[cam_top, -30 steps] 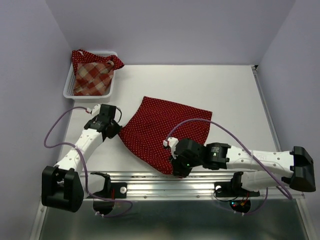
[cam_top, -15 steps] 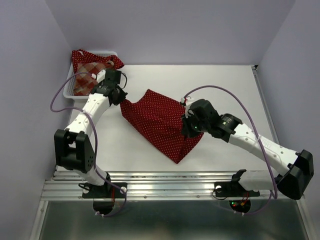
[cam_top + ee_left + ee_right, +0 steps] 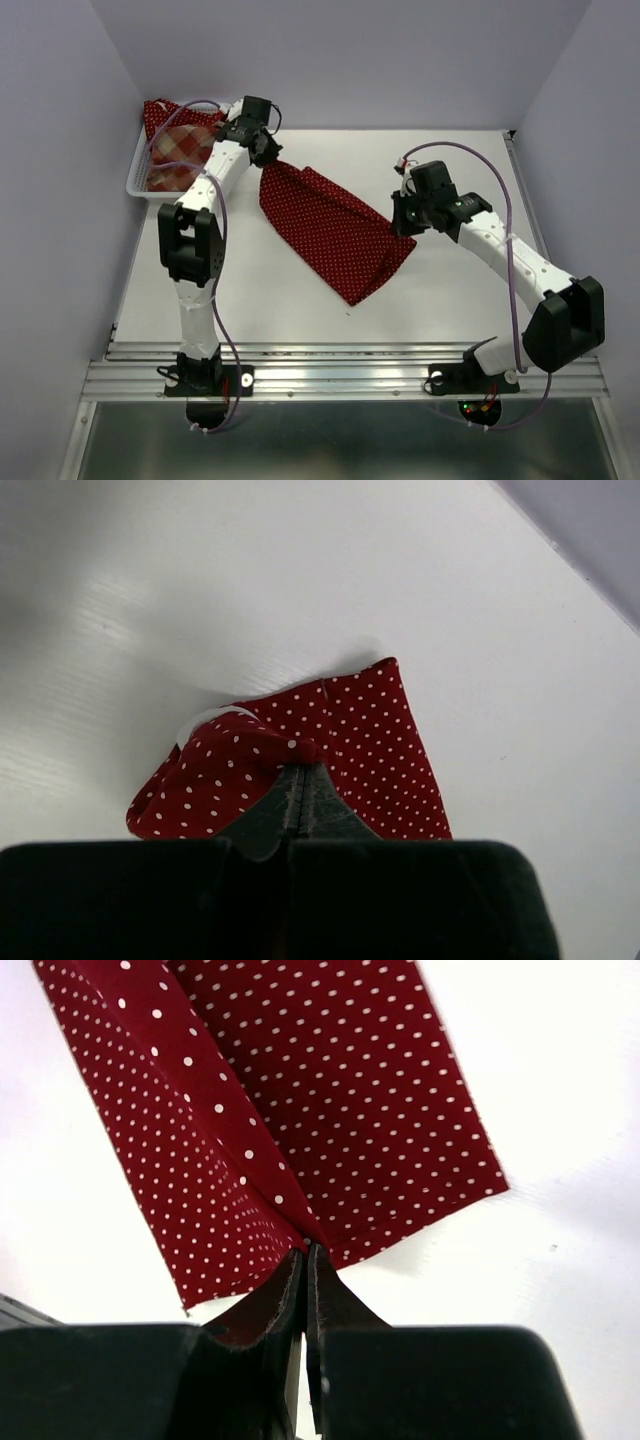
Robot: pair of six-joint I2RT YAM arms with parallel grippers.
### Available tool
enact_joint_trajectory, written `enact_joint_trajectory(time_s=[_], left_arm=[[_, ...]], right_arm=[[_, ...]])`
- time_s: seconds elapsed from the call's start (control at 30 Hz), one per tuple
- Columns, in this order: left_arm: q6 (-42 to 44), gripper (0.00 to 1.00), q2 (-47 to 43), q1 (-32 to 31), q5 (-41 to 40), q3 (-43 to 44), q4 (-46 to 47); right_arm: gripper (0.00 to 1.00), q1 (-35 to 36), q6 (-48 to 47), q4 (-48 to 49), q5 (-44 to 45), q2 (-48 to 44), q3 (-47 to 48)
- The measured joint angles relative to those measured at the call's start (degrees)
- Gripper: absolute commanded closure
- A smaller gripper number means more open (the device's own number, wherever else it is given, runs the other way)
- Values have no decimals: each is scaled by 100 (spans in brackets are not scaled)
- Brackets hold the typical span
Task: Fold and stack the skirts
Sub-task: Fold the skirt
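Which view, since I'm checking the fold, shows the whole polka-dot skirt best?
Top external: the entire polka-dot skirt shows, held between the left gripper and right gripper. The left wrist view shows only a bunched corner; the right wrist view, only cloth around its pinch.

The dotted skirt (image 3: 330, 225) ran as a slanting barrier across the middle of the table (image 3: 300, 310), pinched at its far-left end by the closed left gripper (image 3: 268, 152) and at its right end by the closed right gripper (image 3: 402, 222). Bare tabletop lay open on its near side, between the left arm (image 3: 213, 182) and the right arm (image 3: 500, 246), and also along the far edge toward the right corner. The basket (image 3: 140, 188) of cloth filled the far-left corner against the wall (image 3: 50, 150), just beside the left gripper.
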Motion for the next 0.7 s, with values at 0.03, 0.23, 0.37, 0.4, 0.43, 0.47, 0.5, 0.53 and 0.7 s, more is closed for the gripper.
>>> enact_joint_trajectory(time_s=[0.03,0.23,0.37,0.4,0.43,0.47,0.5,0.53,0.7], left_arm=[[13,100,94,-28,9,96,9],[79,100,817,-168,195,997,153],[153,100,1370,-243,363,1556,391],[168,100,1497,-260,382,1648,439],[186,100,1641,-289,400,1757,470],[203,100,1797,-315,428,1843,564],[210,100,1941,-339,442,1888,603],[214,100,2068,-361,455,1904,688],[238,100,2546,-424,566,1908,1008]], right_arm=[[99,-92,0,4,-39,46,31],[99,-354,2,24,-212,225,116],[99,-428,2,31,-365,376,118],[99,-439,4,31,-391,415,118],[99,-463,4,31,-424,461,118],[99,-487,2,33,-448,529,118],[99,-520,2,35,-466,595,118],[99,-555,7,35,-466,656,118],[99,-769,31,46,-459,1095,118]])
